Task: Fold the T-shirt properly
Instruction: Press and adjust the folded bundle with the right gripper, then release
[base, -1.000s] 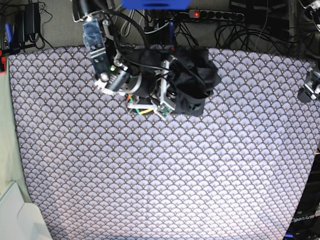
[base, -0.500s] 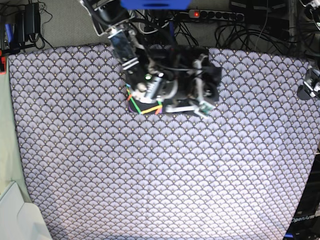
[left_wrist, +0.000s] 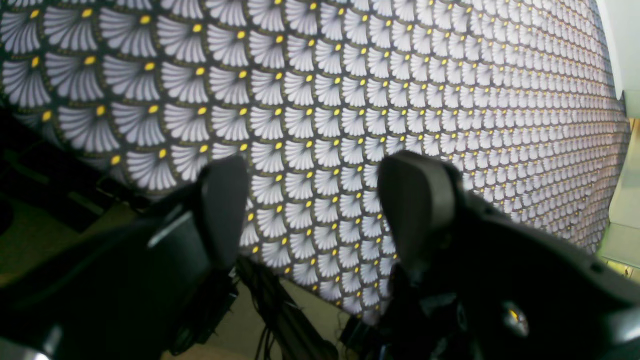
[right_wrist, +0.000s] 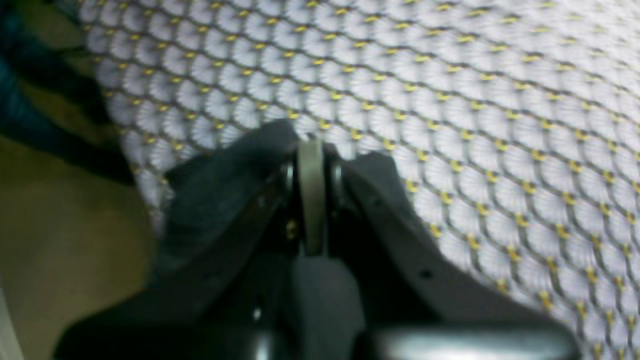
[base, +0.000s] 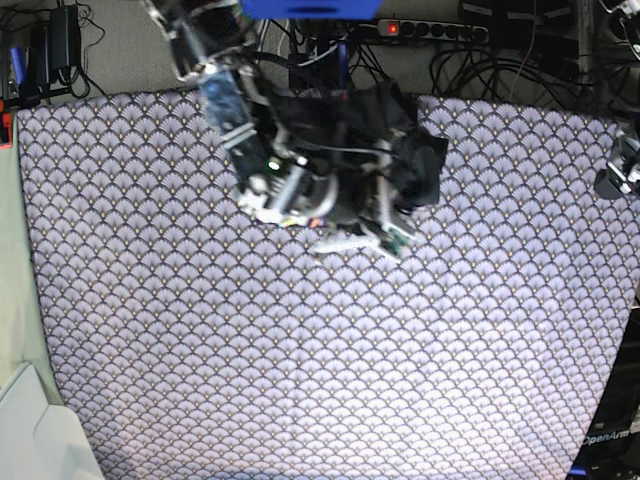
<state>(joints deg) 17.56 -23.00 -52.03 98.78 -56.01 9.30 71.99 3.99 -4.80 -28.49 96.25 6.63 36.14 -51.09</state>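
The big surface (base: 300, 350) wears a purple-white cloth with a shell pattern. Behind its far edge lie black cables (base: 500, 50) and a power strip with a red light (base: 425, 28).

The dark grey soft T-shirt (base: 400, 150) sits bunched near the far edge, in the middle. The right arm (base: 235, 110) covers much of it, so its shape is hard to make out.

The right tool (right_wrist: 311, 145) is blurry in its wrist view, its jaws pressed together with dark grey cloth at their tips. The left tool (left_wrist: 312, 200) hangs by the side edge, jaws spread wide and holding nothing.
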